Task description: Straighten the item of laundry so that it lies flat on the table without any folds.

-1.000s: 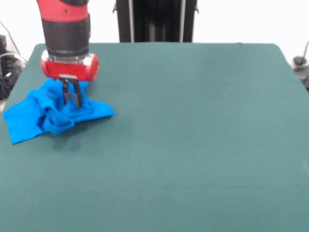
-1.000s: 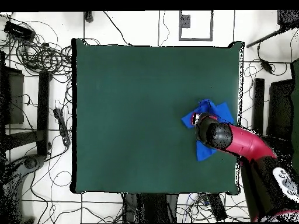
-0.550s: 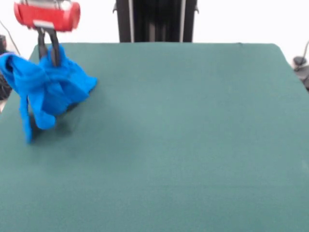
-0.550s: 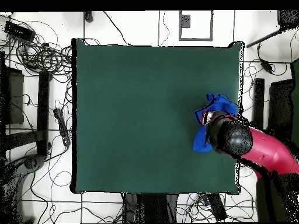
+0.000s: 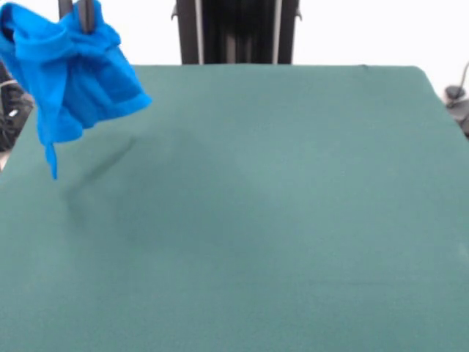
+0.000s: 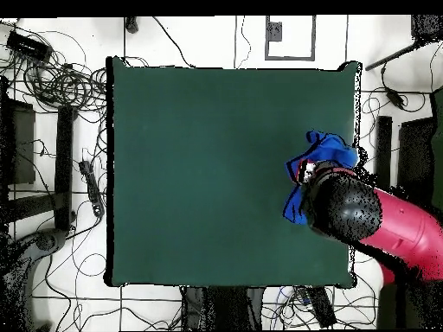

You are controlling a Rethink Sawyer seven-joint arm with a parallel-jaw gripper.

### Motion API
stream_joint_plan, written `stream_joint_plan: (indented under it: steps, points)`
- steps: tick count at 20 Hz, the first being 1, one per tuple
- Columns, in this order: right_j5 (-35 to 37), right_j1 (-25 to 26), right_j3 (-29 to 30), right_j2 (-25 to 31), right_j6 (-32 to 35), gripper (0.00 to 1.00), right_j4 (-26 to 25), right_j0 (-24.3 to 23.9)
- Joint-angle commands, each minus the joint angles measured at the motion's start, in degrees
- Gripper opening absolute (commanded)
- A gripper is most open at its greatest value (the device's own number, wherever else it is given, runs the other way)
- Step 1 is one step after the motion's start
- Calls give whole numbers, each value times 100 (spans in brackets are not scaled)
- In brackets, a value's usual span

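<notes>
tool grasping bunched T-shirt aloft | green table (cables round floor)

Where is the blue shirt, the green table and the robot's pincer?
blue shirt (image 5: 77, 81), front view, middle of the hanging bunched cloth.
green table (image 5: 293, 220), front view, bare part of the top.
pincer (image 5: 76, 13), front view, between the two dark tips above the shirt.

Light is bright and even, seemingly from overhead; the background behind the table in the front view is blown out to white. A soft, faint shadow lies on the felt below the hanging blue shirt, whose edges look slightly smeared. No glare on the matte top; the overhead view is evenly lit
</notes>
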Motion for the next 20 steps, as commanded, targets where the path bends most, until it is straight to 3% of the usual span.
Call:
stream_joint_plan:
  steps: [1, 9, 20]
  points:
    - [571, -203, 804, -116, 1559, 0, 470, 724]
    - [855, -202, 506, -453, 2049, 0, 1038, 1427]
    - [1270, 379, -573, -1326, 3615, 0, 1602, 2955]
